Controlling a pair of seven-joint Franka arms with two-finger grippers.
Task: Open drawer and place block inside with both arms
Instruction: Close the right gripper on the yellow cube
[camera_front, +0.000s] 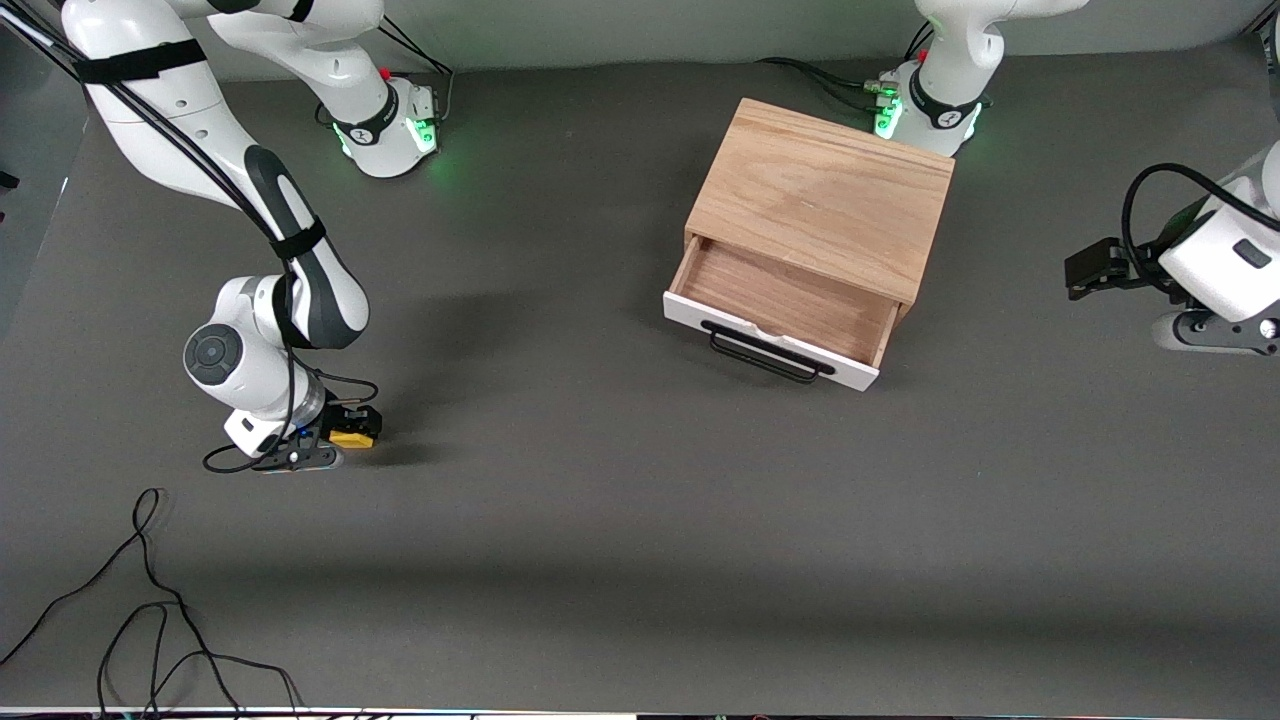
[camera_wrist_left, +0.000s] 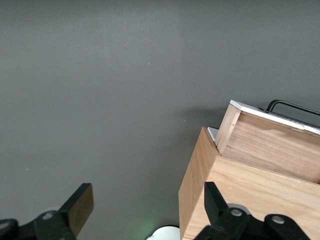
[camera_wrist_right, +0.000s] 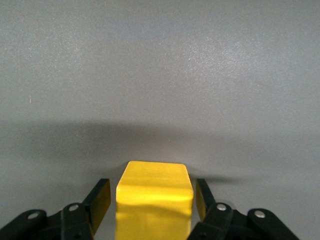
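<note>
The drawer (camera_front: 790, 300) is pulled out of the light wooden cabinet (camera_front: 825, 195), with its white front and black wire handle (camera_front: 765, 355) facing the front camera and its wooden inside bare. The yellow block (camera_front: 352, 437) lies on the table toward the right arm's end. My right gripper (camera_front: 345, 432) is low over it and open. In the right wrist view its fingers (camera_wrist_right: 100, 200) straddle the block (camera_wrist_right: 154, 200) with a small gap on each side. My left gripper (camera_front: 1088, 270) waits open and empty in the air beside the cabinet; it also shows in the left wrist view (camera_wrist_left: 147, 210).
Loose black cables (camera_front: 150, 600) lie on the grey table near the front camera at the right arm's end. In the left wrist view the cabinet's corner (camera_wrist_left: 200, 190) and the drawer's side (camera_wrist_left: 275, 145) show beside the left gripper.
</note>
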